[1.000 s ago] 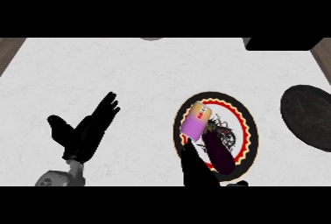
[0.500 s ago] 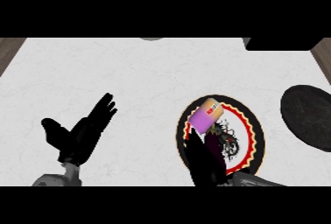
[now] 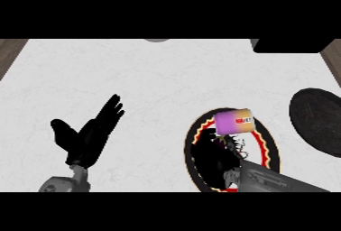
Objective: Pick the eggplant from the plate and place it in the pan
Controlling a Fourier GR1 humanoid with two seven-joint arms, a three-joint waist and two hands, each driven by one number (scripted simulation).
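Boxy purple-and-orange carton (image 3: 234, 122) sits pinched in the right hand (image 3: 216, 151) over the round plate (image 3: 272, 149); left hand (image 3: 90, 133) flat.

Counter top (image 3: 166, 76): white, faintly veined like marble, filling nearly the whole view.
Left edge: a brown wood strip (image 3: 10, 56) runs slantwise beside the counter.
Right edge: a matching brown strip (image 3: 332, 58) near the top corner.
Far edge: a small grey round shape (image 3: 157, 40), cut off.
Light: even, with no strong shadows.
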